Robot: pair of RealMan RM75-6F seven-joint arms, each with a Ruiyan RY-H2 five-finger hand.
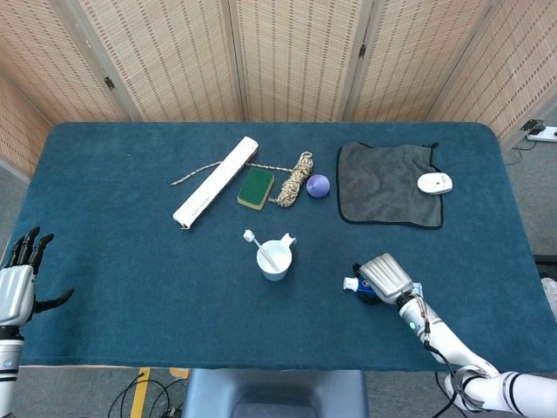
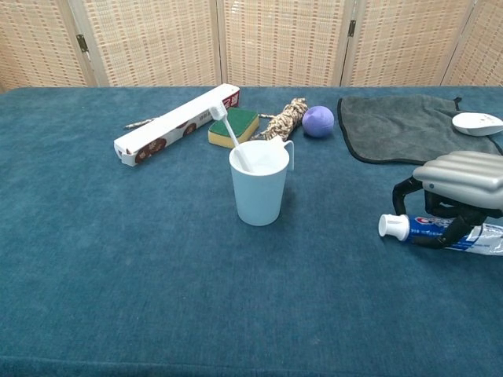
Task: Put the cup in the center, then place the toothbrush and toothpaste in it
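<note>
Cup: the white plastic cup stands upright near the middle of the blue cloth-covered table.
Toothbrush: the white toothbrush leans inside the cup, head up.
Toothpaste: the blue-and-white toothpaste tube lies flat on the table, well right of the cup, white cap towards it.
Right hand: the right hand sits over the tube, fingers curled down around it; whether it truly grips, I cannot tell.
Left hand: the left hand hangs at the table's left edge, fingers spread, holding nothing.
Behind the cup: a long white box, a green sponge, a grey cloth.
</note>
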